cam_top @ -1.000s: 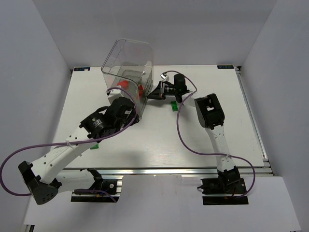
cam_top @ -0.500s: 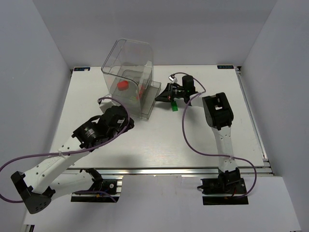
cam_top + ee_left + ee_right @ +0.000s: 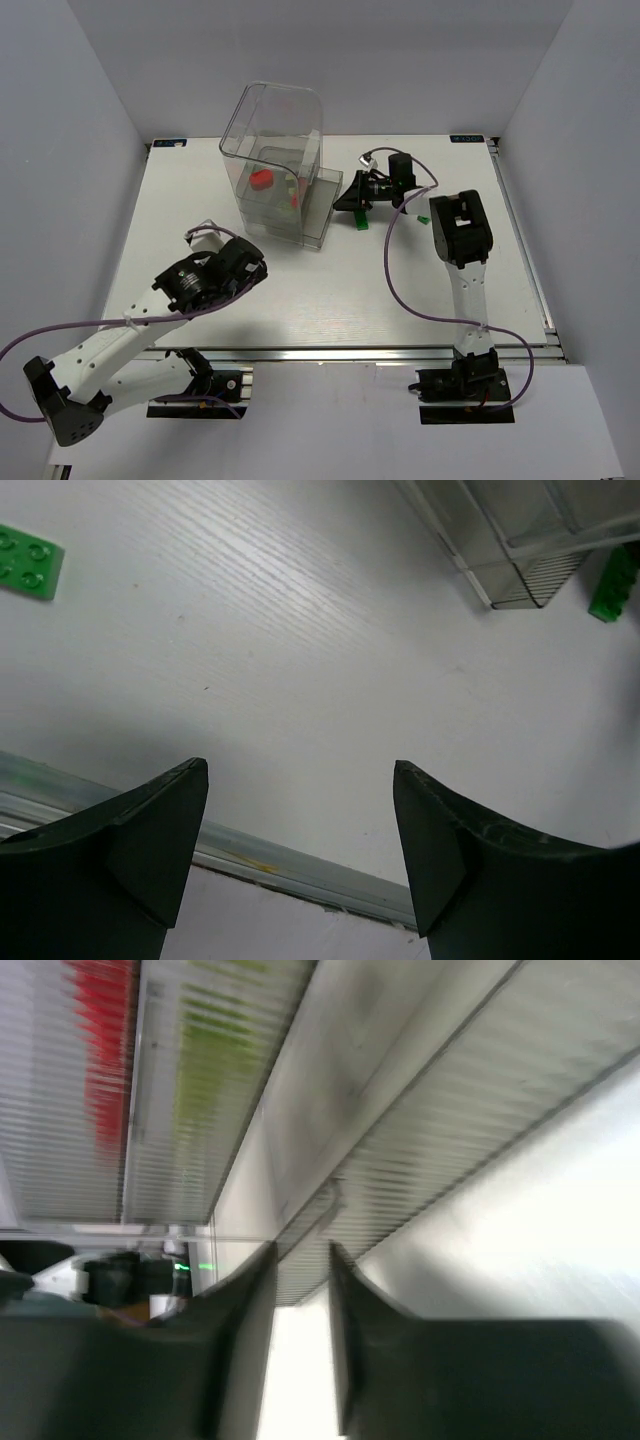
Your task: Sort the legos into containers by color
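The clear plastic box (image 3: 272,130) with a rounded top stands at the back centre, its lowest drawer (image 3: 322,212) pulled out to the right. A red lego (image 3: 262,179) and a yellow-green one (image 3: 292,200) show through its walls. My right gripper (image 3: 347,200) is nearly shut on the drawer's ribbed wall (image 3: 330,1215), which runs between the tips of the right gripper (image 3: 302,1255). A green lego (image 3: 360,221) lies on the table just beside it. My left gripper (image 3: 243,262) is open and empty, over bare table in front of the box; the left wrist view shows the gripper (image 3: 300,770) wide open.
The left wrist view shows a flat green studded lego (image 3: 25,560) at its top left, the drawer's corner (image 3: 520,580) and another green lego (image 3: 612,580) at its top right. The table's metal front rail (image 3: 300,855) runs close below the left fingers.
The box and its drawer have shifted right, with my right gripper at the drawer. My left arm has drawn back from the box toward the near left.
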`<state>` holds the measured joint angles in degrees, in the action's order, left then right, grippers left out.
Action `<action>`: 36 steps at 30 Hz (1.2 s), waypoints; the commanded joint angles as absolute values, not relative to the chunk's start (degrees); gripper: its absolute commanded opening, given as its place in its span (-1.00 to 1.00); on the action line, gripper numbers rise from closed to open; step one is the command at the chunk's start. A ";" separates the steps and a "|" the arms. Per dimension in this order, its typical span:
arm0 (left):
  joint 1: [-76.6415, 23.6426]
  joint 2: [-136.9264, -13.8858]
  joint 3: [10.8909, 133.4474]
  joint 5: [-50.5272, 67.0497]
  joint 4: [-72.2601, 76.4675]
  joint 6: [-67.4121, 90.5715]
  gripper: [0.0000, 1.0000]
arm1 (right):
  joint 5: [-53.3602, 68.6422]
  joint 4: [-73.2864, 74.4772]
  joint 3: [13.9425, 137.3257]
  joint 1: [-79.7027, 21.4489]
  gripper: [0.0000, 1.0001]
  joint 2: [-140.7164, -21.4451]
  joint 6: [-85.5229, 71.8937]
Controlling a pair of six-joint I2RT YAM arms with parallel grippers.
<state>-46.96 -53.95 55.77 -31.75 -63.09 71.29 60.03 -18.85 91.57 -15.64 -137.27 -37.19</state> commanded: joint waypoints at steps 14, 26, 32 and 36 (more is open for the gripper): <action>-43.95 -53.09 48.17 -33.58 -69.17 90.79 0.84 | 58.10 23.43 96.68 -13.62 0.42 -125.34 10.43; -33.33 -62.64 47.45 -32.60 -68.82 92.11 0.83 | 39.63 19.59 85.95 -10.11 0.79 -108.10 28.55; -22.87 -67.93 48.52 -29.98 -61.80 84.65 0.84 | 48.51 21.73 84.85 -6.95 0.70 -105.04 28.66; -14.96 -68.99 47.11 -26.63 -59.15 81.91 0.84 | 51.94 19.59 82.61 -5.63 0.62 -99.94 29.62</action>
<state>-18.74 -69.21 47.20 -28.69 -61.98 84.77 46.78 22.35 82.59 -5.98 -105.41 27.73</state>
